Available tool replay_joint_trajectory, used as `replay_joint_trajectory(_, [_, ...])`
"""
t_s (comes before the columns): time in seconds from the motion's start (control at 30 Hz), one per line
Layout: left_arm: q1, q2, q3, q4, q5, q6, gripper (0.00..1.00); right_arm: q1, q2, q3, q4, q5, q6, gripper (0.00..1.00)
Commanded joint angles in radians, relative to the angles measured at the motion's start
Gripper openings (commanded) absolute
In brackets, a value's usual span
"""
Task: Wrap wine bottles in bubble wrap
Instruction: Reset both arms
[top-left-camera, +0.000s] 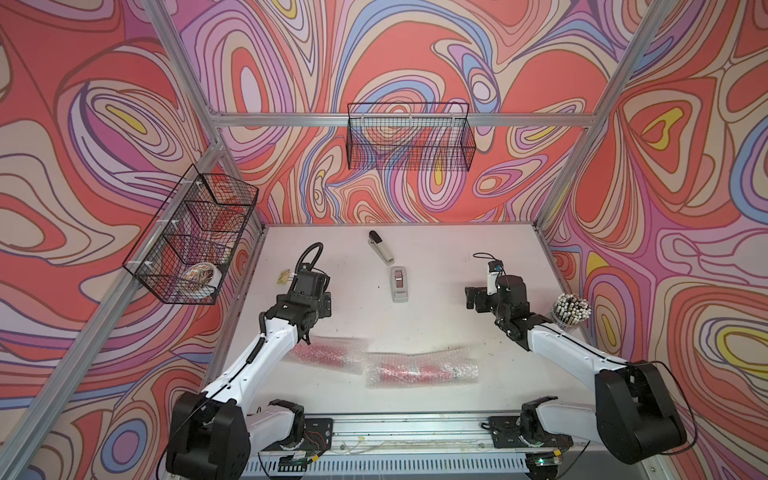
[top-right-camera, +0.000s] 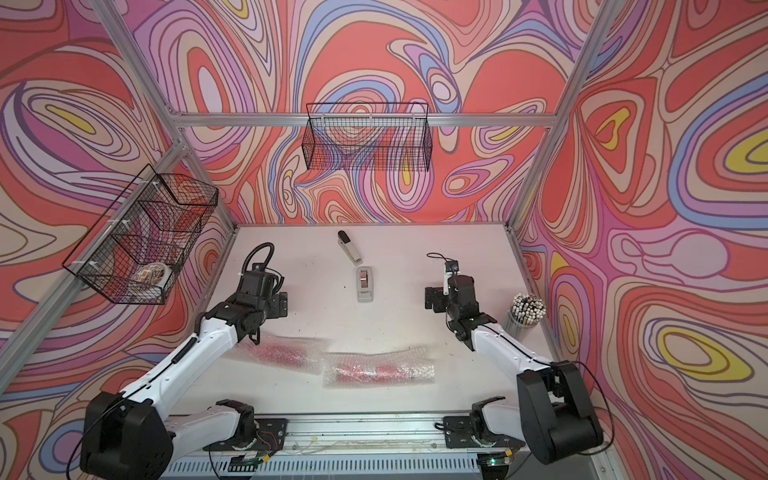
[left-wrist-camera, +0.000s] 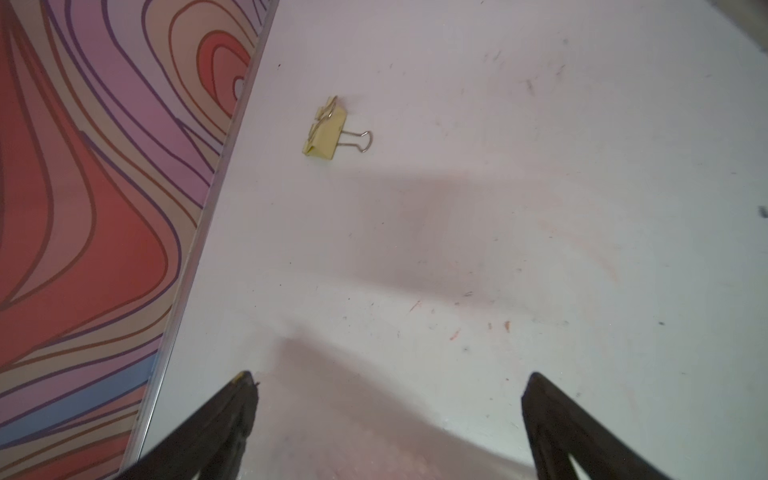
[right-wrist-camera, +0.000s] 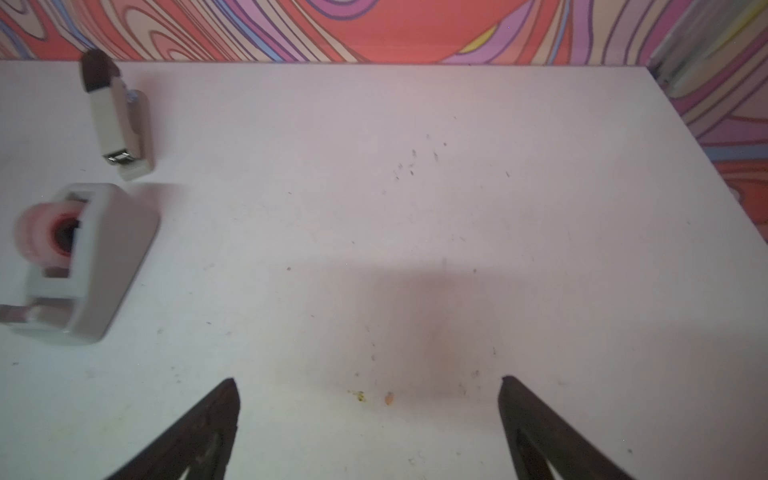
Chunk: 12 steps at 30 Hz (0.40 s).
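Two wine bottles lie on their sides near the front of the white table, each rolled in bubble wrap, red-pink showing through the film. One bottle (top-left-camera: 322, 353) (top-right-camera: 284, 351) lies by my left forearm. The other bottle (top-left-camera: 413, 370) (top-right-camera: 376, 370) lies mid-table, and its bubble wrap (top-left-camera: 419, 357) sticks out past both ends. My left gripper (top-left-camera: 311, 291) (left-wrist-camera: 388, 376) hangs open above the table beyond the left bundle, holding nothing. My right gripper (top-left-camera: 478, 297) (right-wrist-camera: 370, 380) is open too, over bare table at the right, apart from both bundles.
A grey-black stapler (top-left-camera: 380, 247) (right-wrist-camera: 118, 120) and a grey tape dispenser (top-left-camera: 400, 284) (right-wrist-camera: 79, 266) sit mid-table toward the back. A yellow binder clip (top-left-camera: 284, 277) (left-wrist-camera: 328, 131) lies by the left wall. A cup of pens (top-left-camera: 571, 309) stands at the right edge. Wire baskets (top-left-camera: 409, 137) (top-left-camera: 191, 237) hang on the walls.
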Motion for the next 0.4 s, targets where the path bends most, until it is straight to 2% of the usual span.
replay_joint_trajectory(0.0, [0.063,0.027,-0.108,0.368,-0.017,0.025,1.00,-0.034,0.093,-0.083,0.387,0.117,-0.027,0.98])
replay_joint_trajectory(0.17, [0.114,0.121,-0.182,0.594,0.042,0.064,1.00,-0.046,0.239,-0.075,0.622,0.125,-0.132,0.98])
replay_joint_trajectory(0.37, [0.116,0.143,-0.180,0.614,0.086,0.096,1.00,-0.079,0.277,-0.085,0.688,0.075,-0.142,0.98])
